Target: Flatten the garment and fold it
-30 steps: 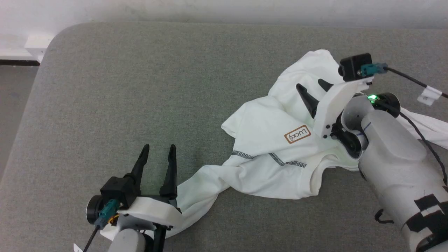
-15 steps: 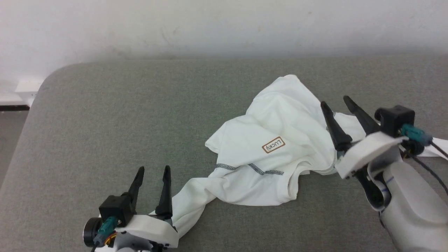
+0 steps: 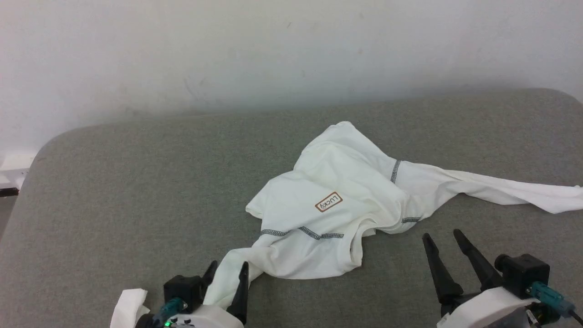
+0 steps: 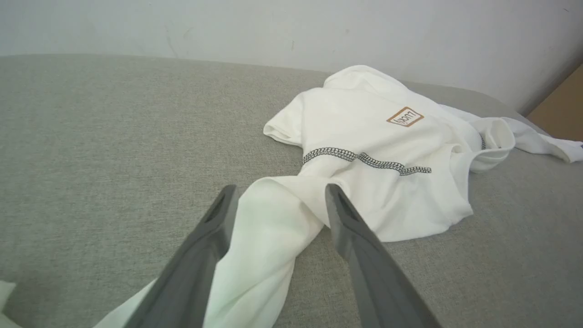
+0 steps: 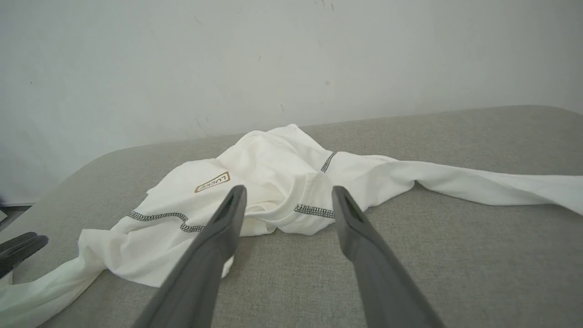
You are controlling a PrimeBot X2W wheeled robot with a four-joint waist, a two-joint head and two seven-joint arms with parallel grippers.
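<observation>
Since the shirt (image 3: 328,214) lay crumpled on the tabletop (image 3: 136,191) in the head view, left claw (image 3: 228,264) and right claw (image 3: 441,233) both wide open and empty, I'd have spread it flat first. Left wrist view: near sleeve (image 4: 268,237) ran loose between the fingers (image 4: 200,255). Right wrist view: far sleeve (image 5: 478,182) ran off frame, cuff unseen.

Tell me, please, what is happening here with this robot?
A two-armed robot is working on a white long-sleeved shirt that lies crumpled on a grey padded surface, not yet flattened or folded. The left gripper has its jaws open on either side of one sleeve, not clamping it. The right gripper is open and empty, apart from the shirt. The other sleeve trails out to the right.
</observation>
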